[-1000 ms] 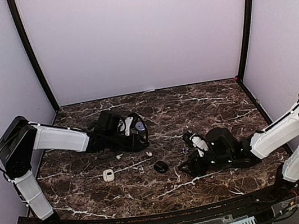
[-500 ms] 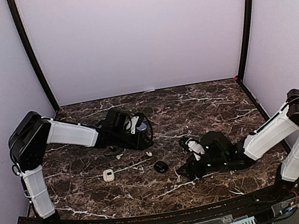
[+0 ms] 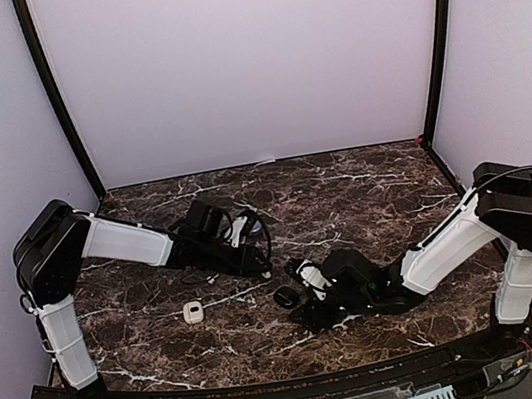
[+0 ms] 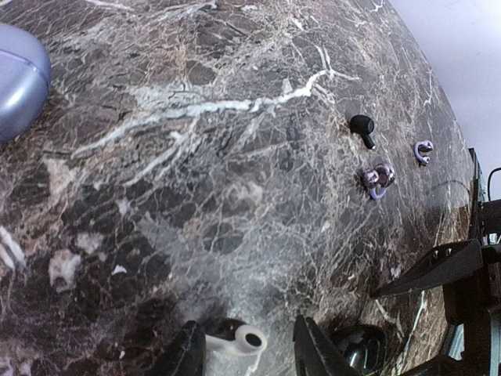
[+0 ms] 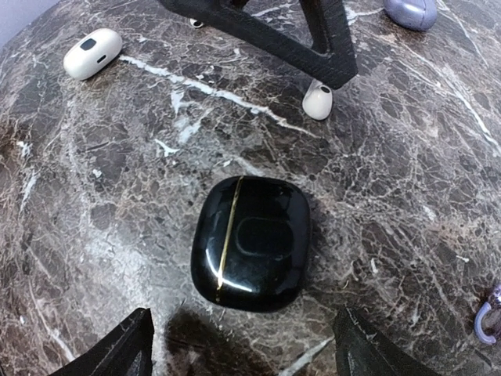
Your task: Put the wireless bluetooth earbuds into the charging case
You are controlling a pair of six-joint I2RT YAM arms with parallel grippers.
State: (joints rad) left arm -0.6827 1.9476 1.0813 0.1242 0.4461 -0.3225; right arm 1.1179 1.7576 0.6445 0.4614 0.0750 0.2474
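A white stemmed earbud [image 4: 235, 342] lies on the marble between the jaws of my left gripper [image 4: 246, 354]. It sits close to the left finger, with a gap to the right one, so the gripper is open around it. The right wrist view shows the same earbud [image 5: 317, 100] under the left gripper's fingertip. My right gripper [image 5: 243, 352] stands open just short of a shut, glossy black charging case [image 5: 252, 241], which lies flat. A black earbud [image 4: 362, 125] and purple earbuds [image 4: 377, 178] lie farther off.
A shut white case [image 5: 92, 53] lies left of the grippers on the marble table [image 3: 376, 192]. A lavender case [image 4: 19, 78] rests behind the left gripper. One purple earbud [image 5: 489, 321] lies at the right edge. Both arms meet near mid-table [image 3: 253, 257], close together.
The right arm has swept left across the table until its jaws face the black case. The left gripper has shifted down over the white earbud, with its jaws slightly narrower.
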